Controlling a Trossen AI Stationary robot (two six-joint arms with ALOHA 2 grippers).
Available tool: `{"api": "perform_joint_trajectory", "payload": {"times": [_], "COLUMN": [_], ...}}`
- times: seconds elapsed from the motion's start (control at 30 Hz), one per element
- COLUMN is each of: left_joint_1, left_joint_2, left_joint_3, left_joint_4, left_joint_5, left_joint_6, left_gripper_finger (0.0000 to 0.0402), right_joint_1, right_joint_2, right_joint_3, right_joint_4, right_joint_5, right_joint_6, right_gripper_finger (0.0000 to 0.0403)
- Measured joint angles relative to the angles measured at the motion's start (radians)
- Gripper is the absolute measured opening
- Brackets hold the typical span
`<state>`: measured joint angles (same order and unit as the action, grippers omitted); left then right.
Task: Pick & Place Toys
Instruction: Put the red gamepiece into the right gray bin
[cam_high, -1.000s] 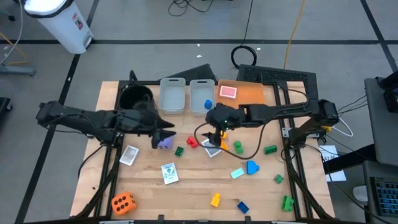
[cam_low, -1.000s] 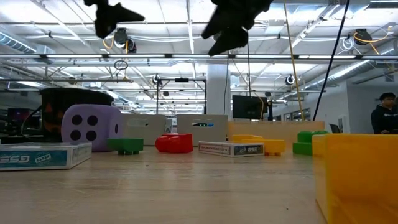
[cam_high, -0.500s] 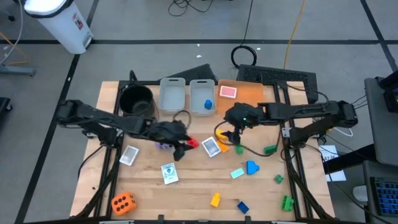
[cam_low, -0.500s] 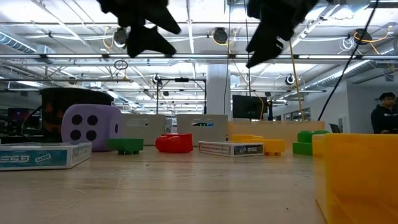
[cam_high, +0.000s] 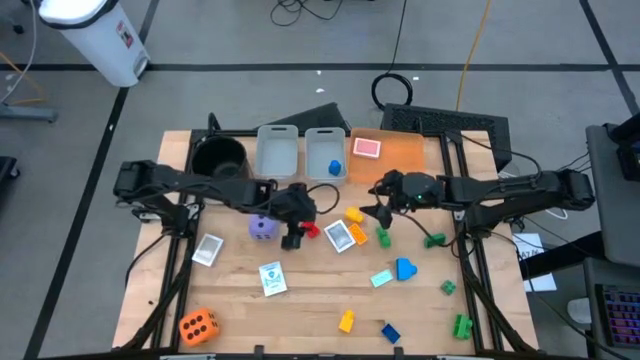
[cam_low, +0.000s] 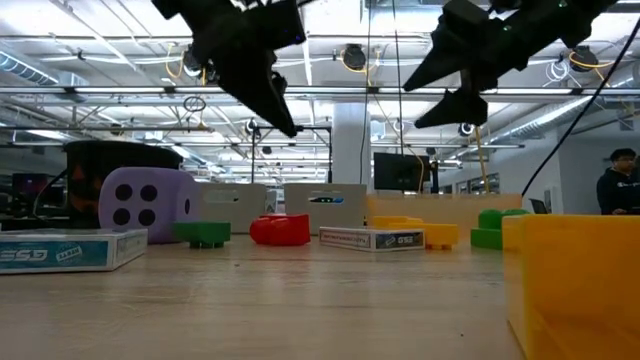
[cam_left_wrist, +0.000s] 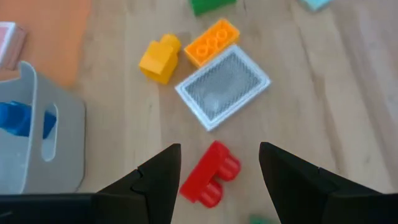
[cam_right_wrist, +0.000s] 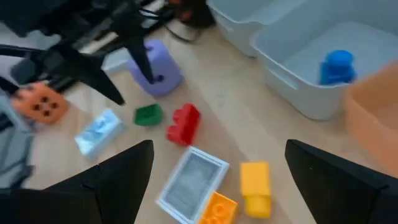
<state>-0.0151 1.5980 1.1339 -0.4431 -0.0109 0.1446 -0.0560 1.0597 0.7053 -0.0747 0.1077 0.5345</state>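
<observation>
Left of centre in the high view sits the purple die (cam_high: 262, 228). Beside it the left gripper (cam_high: 294, 234) hangs empty, jaws partly spread, above the red brick (cam_high: 310, 231). Right of centre, the right gripper (cam_high: 380, 214) hovers wide open, empty, near the yellow brick (cam_high: 353, 215).

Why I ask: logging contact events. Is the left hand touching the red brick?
Apart. The low view shows the left hand hanging in the air well above the red brick on the table; the left wrist view shows its open fingers framing that brick.

Two grey bins (cam_high: 300, 153), an orange tray (cam_high: 400, 150) and a black pot (cam_high: 218, 158) line the table's far edge.
</observation>
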Motion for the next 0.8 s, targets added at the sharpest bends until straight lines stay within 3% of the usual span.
{"api": "perform_joint_trajectory", "payload": {"times": [0.27, 0.8], "left_joint_1": [0.040, 0.048], "left_joint_2": [0.088, 0.217], "left_joint_3": [0.000, 0.000], "left_joint_4": [-0.027, -0.020], "left_joint_5": [0.109, 0.085], "left_joint_6": [0.091, 0.150], "left_gripper_finger": [0.0225, 0.0225], "right_joint_1": [-0.025, -0.049], "right_joint_2": [0.004, 0.004], "right_joint_3": [0.000, 0.000], "right_joint_4": [0.025, 0.053], "right_joint_5": [0.000, -0.003], "right_joint_6": [0.003, 0.019], "right_gripper_finger": [0.0357, 0.0357]}}
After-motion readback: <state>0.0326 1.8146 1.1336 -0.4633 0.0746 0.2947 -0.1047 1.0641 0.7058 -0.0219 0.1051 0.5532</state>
